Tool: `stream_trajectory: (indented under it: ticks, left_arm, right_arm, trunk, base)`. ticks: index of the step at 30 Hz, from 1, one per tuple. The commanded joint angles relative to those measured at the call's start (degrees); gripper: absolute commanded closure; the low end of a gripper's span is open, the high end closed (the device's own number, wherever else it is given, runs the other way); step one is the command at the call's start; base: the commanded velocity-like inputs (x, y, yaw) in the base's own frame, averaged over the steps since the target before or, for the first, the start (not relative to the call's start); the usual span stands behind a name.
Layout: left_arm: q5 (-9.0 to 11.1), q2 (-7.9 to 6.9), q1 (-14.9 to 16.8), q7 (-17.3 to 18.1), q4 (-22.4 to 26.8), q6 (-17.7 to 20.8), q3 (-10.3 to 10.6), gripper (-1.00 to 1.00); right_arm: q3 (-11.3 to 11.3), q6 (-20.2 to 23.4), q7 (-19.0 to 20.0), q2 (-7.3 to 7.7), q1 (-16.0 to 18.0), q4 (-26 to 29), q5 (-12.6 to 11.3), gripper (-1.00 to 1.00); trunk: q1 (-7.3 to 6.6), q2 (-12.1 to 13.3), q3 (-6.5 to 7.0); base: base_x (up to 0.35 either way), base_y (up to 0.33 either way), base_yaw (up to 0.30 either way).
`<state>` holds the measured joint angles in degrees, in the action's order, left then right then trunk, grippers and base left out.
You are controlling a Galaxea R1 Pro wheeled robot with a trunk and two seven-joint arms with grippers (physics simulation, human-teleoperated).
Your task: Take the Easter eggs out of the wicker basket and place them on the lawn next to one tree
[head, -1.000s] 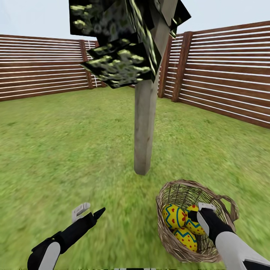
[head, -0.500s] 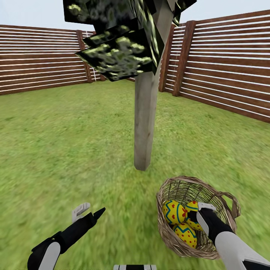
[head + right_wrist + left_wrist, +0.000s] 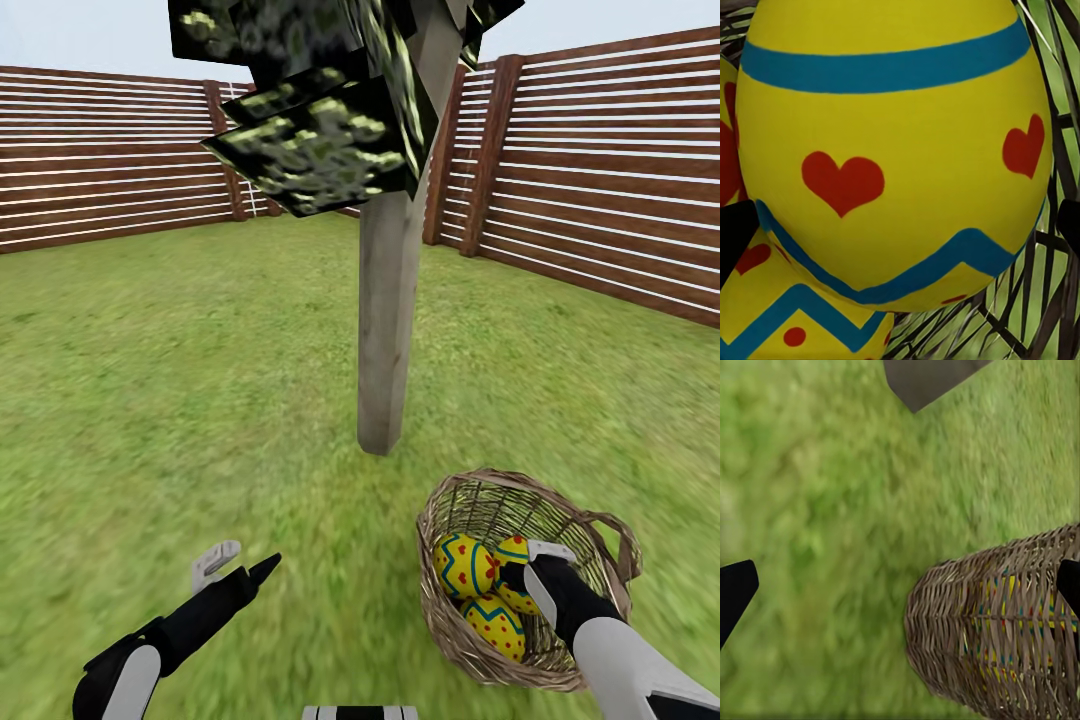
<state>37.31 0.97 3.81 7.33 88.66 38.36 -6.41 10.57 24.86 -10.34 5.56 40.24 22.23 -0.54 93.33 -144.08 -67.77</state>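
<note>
On the lawn [image 3: 180, 400], near right, sits the basket [image 3: 470, 655], just this side of the tree [image 3: 385, 330] trunk and slightly right of it. All three eggs [image 3: 463, 565] are inside, bunched against the near-left wall: one top left, one at the near bottom [image 3: 493, 625], one to the right [image 3: 515, 580] half hidden by the right gripper [image 3: 522, 572]. Right gripper is down in the basket at that right egg; one light finger and one dark finger show around it, but can't tell whether they're pinching it or just beside it. Right wrist view: big egg [image 3: 892, 150] dead ahead, yellow, blue bands, red hearts, with dark fingertips [image 3: 735, 232] at either edge of frame, so the jaws look spread about the egg's width; contact not resolvable. A second egg [image 3: 787, 315] lies below it, weave behind. Left gripper [image 3: 240, 565] hangs over bare grass, near left, well apart from the basket, fingers spread, holding nothing. Left wrist view: basket [image 3: 997, 630] side-on, egg colours showing through the weave, trunk base [image 3: 926, 379] beyond. Slat fence [image 3: 600, 200] rings the far side.
</note>
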Motion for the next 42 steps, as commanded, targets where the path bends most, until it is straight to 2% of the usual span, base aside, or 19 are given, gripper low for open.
stream_trajectory:
  ticks: [1,9,10,42]
  left_arm:
    - [0.04,0.07,0.02,0.28,0.03,0.42,-0.18,-1.00]
    - [0.04,0.07,0.01,0.24,0.03,0.40,-0.18,-1.00]
    - [0.04,0.07,0.01,0.23,0.03,0.40,-0.18,-1.00]
    - [0.04,0.05,0.02,0.23,0.03,0.36,-0.35,-1.00]
  right_arm:
    - [0.16,0.28,-0.12,-0.02,0.01,0.10,-0.07,-1.00]
    - [0.16,0.28,-0.12,-0.02,0.01,0.09,-0.07,-1.00]
    - [0.16,0.28,-0.12,-0.02,0.01,0.09,-0.07,1.00]
    - [0.16,0.28,-0.12,-0.02,0.01,0.10,-0.13,1.00]
  trunk:
    - [-0.01,-0.02,-0.05]
    - [-0.01,-0.02,-0.05]
    - [-0.01,-0.02,-0.05]
    - [-0.04,0.00,0.18]
  base:
    - [0.000,0.000,0.000]
    - [0.000,0.000,0.000]
    - [0.000,0.000,0.000]
    - [0.000,0.000,0.000]
